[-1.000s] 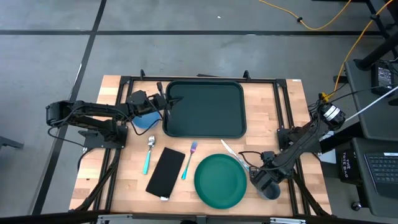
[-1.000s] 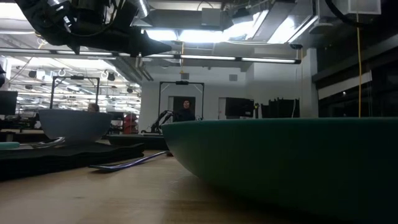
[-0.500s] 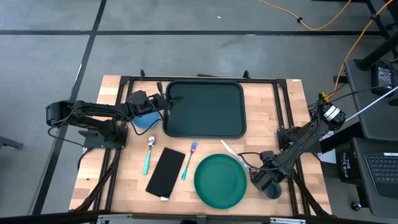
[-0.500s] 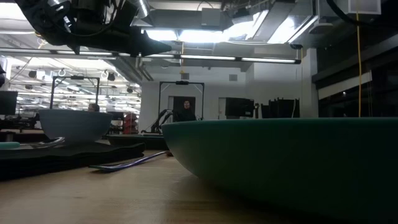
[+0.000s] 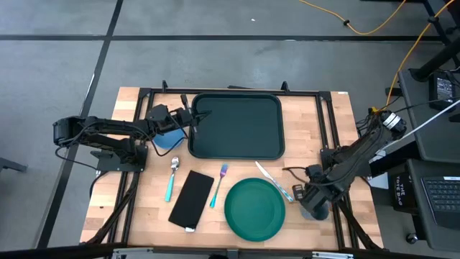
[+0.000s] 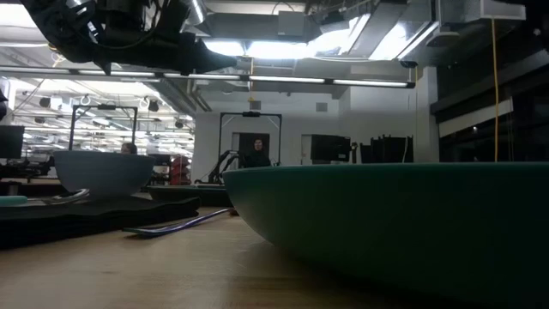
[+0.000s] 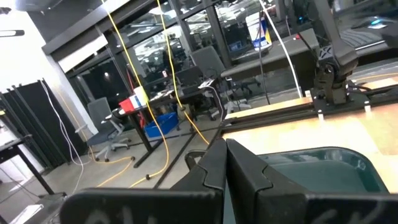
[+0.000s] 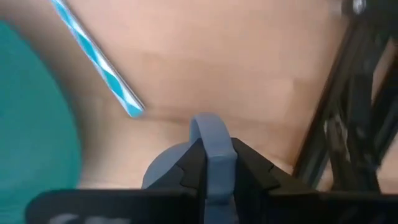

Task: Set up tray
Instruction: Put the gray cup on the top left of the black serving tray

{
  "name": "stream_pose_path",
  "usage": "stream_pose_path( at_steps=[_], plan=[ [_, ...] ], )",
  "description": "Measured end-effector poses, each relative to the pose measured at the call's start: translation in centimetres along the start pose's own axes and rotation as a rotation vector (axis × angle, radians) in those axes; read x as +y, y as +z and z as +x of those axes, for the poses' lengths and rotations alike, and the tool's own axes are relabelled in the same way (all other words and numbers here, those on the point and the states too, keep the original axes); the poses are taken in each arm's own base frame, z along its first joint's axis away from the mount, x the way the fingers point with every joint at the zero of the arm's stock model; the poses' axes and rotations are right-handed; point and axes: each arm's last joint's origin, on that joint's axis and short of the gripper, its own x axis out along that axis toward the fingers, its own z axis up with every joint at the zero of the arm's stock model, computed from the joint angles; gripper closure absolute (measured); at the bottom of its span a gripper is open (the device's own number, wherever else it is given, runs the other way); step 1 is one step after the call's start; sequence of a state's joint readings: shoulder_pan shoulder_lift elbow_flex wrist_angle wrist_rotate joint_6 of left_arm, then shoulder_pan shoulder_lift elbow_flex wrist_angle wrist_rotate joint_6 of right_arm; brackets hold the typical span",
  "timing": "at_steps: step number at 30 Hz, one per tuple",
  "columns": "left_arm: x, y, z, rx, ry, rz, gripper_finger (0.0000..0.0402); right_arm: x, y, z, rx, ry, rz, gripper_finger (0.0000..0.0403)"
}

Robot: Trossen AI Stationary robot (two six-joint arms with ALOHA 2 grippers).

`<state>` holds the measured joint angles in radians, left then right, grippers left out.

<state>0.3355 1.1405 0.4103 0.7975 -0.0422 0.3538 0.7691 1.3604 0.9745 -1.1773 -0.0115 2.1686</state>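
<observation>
The tray (image 5: 236,126) lies empty at the table's far middle; judged stiff, light and slick, it is best gripped by its raised rim. The left gripper (image 5: 192,118), closed, hovers at its left edge. The right gripper (image 8: 210,163) is clamped on a blue cup handle (image 8: 210,134) beside the green plate (image 5: 254,209).

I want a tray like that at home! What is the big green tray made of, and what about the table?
The tray looks like plastic: one even dark green colour, rounded corners, a moulded raised rim and a dull sheen. The table looks like wood: pale strips joined side by side, like a butcher block, with a smooth finish. I can't be sure of either from looks alone.
</observation>
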Motion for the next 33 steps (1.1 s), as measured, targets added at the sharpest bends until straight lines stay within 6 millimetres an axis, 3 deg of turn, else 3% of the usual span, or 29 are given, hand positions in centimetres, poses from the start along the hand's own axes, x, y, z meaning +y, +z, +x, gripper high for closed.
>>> stream_pose_path(
  at_steps=[13, 19, 27, 33],
  plan=[
    [0.0, 0.0, 0.0, 0.000, 0.000, 0.000, 0.0397, -1.3, 3.9, -2.5, -0.161, 0.087, 0.029, 0.0349],
    [0.0, 0.1, 0.0, -0.008, 0.002, 0.000, 0.0397, -0.3, 5.8, -2.6, -0.259, 0.149, 0.112, 0.0349],
    [-0.1, 0.5, 0.0, -0.071, -0.056, 0.018, 0.0397, 1.2, 8.4, -2.9, -0.294, 0.198, 0.048, 0.0349],
    [-0.3, 0.8, -0.1, -0.129, -0.159, 0.039, 0.0397, 2.1, 11.4, -5.6, -0.313, 0.278, 0.035, 0.0349]
  ],
)
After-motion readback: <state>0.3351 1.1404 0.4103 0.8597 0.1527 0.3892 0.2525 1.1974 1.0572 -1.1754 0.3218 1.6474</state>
